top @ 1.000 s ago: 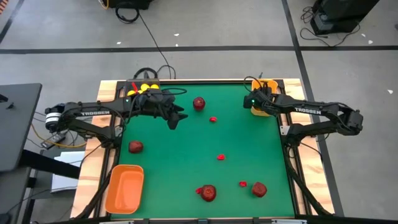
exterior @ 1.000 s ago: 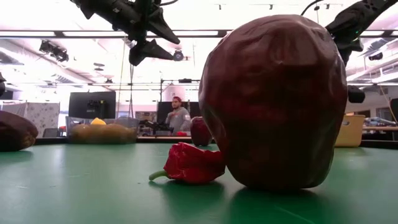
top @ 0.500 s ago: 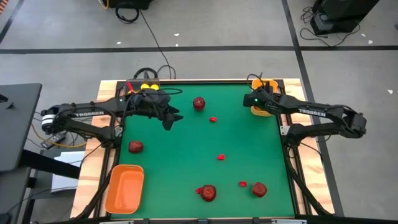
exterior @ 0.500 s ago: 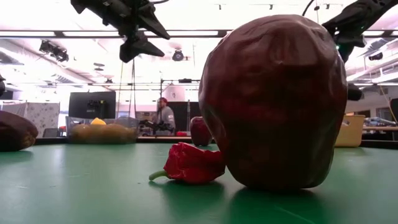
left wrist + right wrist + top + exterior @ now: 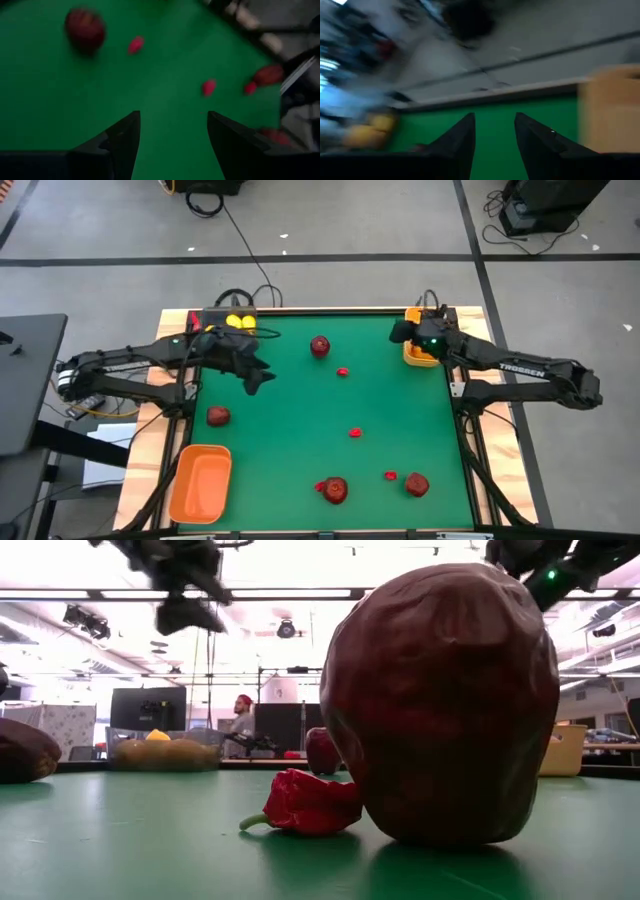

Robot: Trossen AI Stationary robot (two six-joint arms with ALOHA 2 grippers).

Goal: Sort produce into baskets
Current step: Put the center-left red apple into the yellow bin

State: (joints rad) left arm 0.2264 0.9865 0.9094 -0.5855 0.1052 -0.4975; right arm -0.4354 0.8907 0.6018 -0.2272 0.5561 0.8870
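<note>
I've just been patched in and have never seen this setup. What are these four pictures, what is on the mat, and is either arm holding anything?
Two dark robot arms work over a green table. One picture looks straight down, one sits at mat level, and two come from cameras on the wrists. The left gripper hangs open and empty, as its wrist view shows. The right gripper is open and empty near the yellow basket. Red apples and small red pieces lie scattered. Lemons sit in the grey basket; the orange basket is empty.
</note>
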